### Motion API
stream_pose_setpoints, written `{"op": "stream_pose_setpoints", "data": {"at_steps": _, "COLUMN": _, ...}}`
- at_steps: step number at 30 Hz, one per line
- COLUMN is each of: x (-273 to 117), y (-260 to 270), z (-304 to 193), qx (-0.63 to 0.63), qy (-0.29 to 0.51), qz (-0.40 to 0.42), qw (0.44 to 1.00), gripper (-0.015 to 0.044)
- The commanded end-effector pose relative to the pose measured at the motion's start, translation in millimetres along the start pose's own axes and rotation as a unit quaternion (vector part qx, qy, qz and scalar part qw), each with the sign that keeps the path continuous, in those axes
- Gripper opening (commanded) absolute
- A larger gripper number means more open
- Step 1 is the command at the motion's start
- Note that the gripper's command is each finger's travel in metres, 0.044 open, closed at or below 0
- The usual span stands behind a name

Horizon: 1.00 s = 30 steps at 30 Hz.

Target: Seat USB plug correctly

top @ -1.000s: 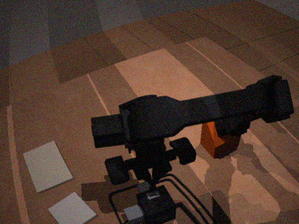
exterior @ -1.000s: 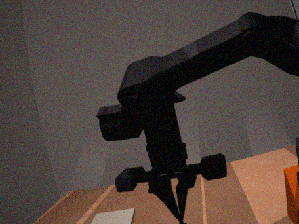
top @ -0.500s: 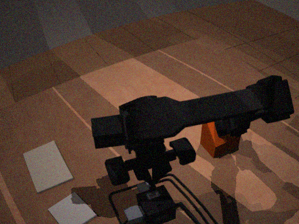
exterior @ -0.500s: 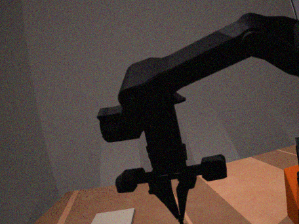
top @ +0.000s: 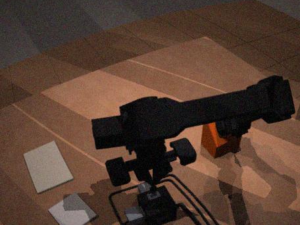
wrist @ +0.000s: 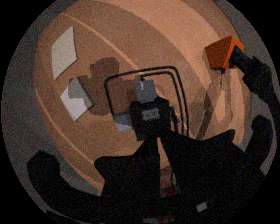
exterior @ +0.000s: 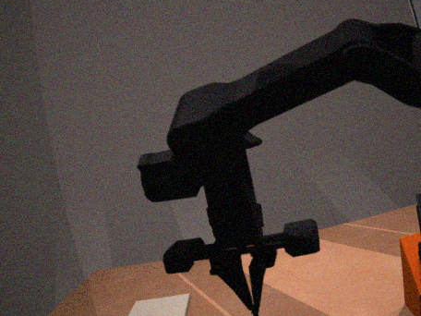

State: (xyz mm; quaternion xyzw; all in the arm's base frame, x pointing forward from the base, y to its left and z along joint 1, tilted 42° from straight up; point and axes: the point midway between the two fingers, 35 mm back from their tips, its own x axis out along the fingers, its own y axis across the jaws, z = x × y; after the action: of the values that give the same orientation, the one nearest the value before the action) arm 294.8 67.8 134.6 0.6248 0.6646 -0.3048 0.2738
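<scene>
The black power cube [top: 162,211] [wrist: 137,114] stands at the bottom of the top view, with a small grey socket patch [top: 153,195] [wrist: 150,114] on top. My gripper [top: 152,181] [exterior: 254,309] [wrist: 156,130] points down over the cube. Its fingertips are nearly together, shut on the small dark USB plug [top: 152,188], which shows just above the grey patch. Whether the plug touches the socket, and which way round it is, cannot be told. The cube is below the frame in the exterior view.
Light grey blocks [top: 134,215] [wrist: 145,90] sit against the cube. Black cables [top: 113,193] [wrist: 140,71] loop around it. Two pale flat pieces [top: 48,166] [exterior: 162,307] [wrist: 75,100] lie to the left. An orange block [top: 209,142] [exterior: 410,264] [wrist: 219,53] stands near the arm's base.
</scene>
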Motion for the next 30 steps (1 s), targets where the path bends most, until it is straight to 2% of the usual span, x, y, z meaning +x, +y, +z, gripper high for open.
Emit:
{"op": "stream_pose_setpoints", "data": {"at_steps": 1, "x": 0.4, "y": 0.0, "z": 0.5, "qx": -0.004, "qy": -0.002, "qz": 0.0, "qw": 1.0, "gripper": 0.0}}
{"op": "stream_pose_setpoints", "data": {"at_steps": 30, "x": 3.8, "y": -0.1, "z": 1.9, "qx": -0.011, "qy": -0.003, "qz": 0.0, "qw": 1.0, "gripper": 0.0}}
